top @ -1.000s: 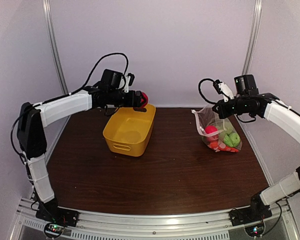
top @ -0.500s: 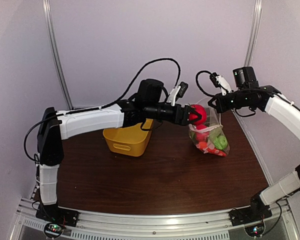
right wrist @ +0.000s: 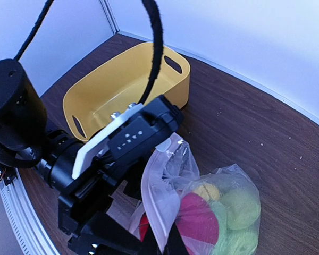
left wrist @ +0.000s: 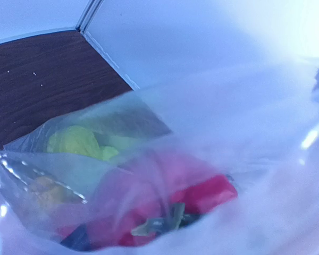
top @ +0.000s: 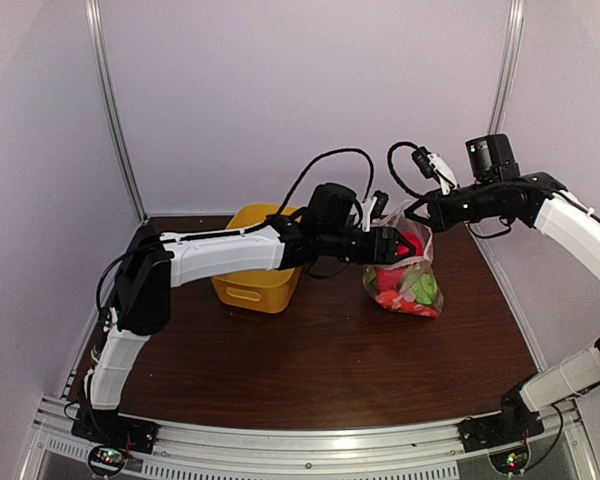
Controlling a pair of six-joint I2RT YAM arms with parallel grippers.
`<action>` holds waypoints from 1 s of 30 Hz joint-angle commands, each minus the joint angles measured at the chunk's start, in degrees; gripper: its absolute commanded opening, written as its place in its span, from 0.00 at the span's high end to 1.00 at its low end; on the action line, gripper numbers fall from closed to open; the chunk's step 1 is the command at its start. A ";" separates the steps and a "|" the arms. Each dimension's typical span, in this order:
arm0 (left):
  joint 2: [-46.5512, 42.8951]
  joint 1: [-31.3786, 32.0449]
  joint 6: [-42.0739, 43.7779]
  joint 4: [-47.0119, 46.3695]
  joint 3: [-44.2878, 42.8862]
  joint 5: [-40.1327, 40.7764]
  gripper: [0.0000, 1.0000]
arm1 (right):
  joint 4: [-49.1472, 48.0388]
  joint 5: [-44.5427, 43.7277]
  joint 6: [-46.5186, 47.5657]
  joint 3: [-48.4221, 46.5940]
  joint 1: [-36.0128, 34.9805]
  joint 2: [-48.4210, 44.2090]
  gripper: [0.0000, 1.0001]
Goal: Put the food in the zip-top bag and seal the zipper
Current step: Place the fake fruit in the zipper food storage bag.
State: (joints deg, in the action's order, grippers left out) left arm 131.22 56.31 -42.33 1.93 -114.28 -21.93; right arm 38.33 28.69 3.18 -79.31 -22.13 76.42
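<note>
While my right tool pinches the top lip of the clear, crinkly, dotted zip-top bag and holds it up over the dark wooden desk, my left tool sits at the mouth, apparently clamped on a red round plastic toy fruit. Green round toys already lie at the bottom of the bag. Film covers the left wrist lens, so I judge depth from the top view. I want the red fruit carried well below the lip before I let go, the fingers parted only slightly so they don't snag plastic, and the right side holding the lip high and taut. Then I back straight out towards the yellow plastic basket.
</note>
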 commanded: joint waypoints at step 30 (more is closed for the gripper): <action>-31.34 -3.08 56.03 16.78 23.10 -0.17 0.07 | 14.91 13.76 13.77 -9.21 1.37 -0.93 1.00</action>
State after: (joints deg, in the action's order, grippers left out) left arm 101.86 53.12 -6.52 14.87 -97.49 -18.55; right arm 47.57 36.88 9.80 -86.15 -20.86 78.06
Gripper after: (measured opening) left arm 0.940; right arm 0.001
